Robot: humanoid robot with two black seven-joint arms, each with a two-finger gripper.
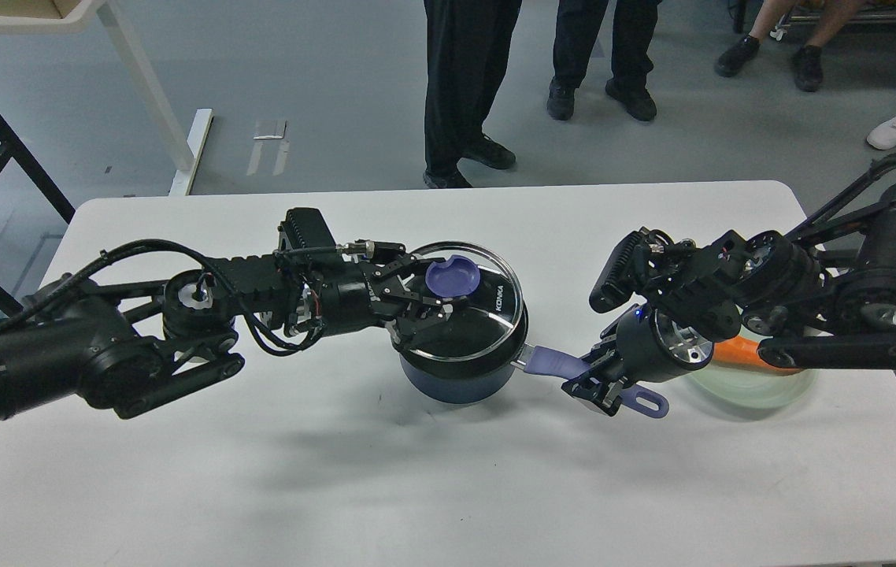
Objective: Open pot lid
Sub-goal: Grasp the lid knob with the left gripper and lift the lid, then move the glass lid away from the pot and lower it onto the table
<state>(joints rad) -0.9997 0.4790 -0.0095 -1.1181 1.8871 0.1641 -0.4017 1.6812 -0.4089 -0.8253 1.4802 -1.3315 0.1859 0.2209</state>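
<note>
A dark blue pot [457,379] stands on the white table [416,472], its purple handle [554,364] pointing right. The glass lid [464,303] with a purple knob [452,277] is raised above the pot's rim and tilted. My left gripper [434,295] is shut on the lid's knob from the left. My right gripper [594,384] is shut on the pot's handle, whose looped end [647,403] sticks out past it.
A pale green bowl [755,386] with an orange carrot [735,352] sits at the right under my right arm. People's legs [464,87] stand beyond the table's far edge. A table leg [145,87] is at the far left.
</note>
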